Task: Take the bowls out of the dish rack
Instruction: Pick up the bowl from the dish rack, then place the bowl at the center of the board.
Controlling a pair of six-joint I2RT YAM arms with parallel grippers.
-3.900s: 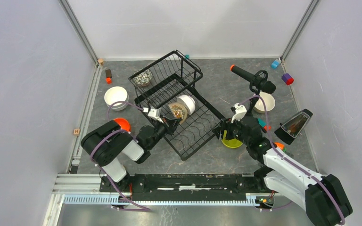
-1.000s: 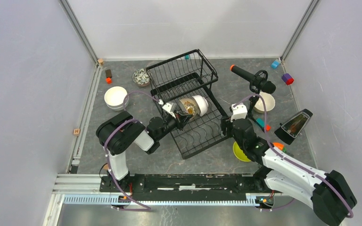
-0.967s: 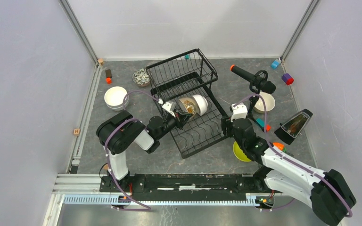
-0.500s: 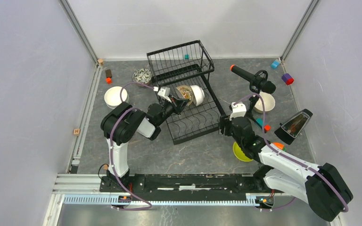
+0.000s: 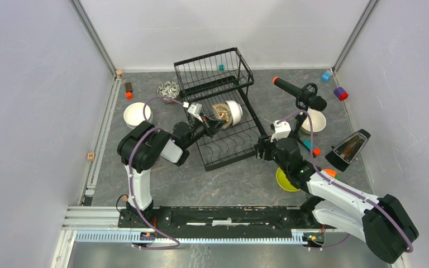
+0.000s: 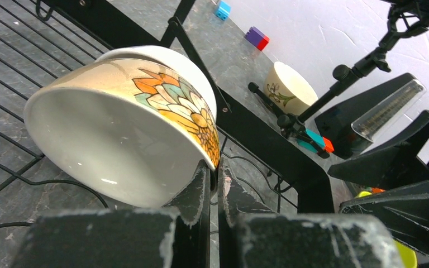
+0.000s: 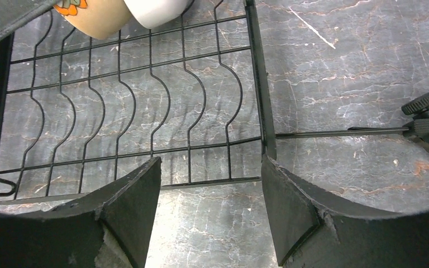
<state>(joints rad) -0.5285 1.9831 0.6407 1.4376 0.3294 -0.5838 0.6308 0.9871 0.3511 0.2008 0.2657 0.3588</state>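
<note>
Left gripper [image 6: 213, 178] is pinching the rim of a beige, orange-flowered bowl [image 6: 117, 128], tilting in the dish rack's [image 5: 229, 152] lower tier beside a white bowl [image 5: 236, 111]. Right gripper [image 7: 210, 167] is hanging open.

The black wire dish rack [image 5: 230, 149] holds a beige floral bowl [image 5: 221, 113] and a plain white bowl [image 5: 236, 111], tipped sideways, side by side in its lower tray. Left of the rack stand a dark-patterned bowl [image 5: 168, 89] and a white bowl [image 5: 137, 114].

Grey marbled table [image 5: 201, 187]: dish rack [image 5: 226, 148] set centrally; 4 laid around it: white bowl [image 5: 136, 114], patterned bowl [image 5: 168, 89], cream bowl [image 5: 317, 121], lime bowl [image 5: 285, 181].
</note>
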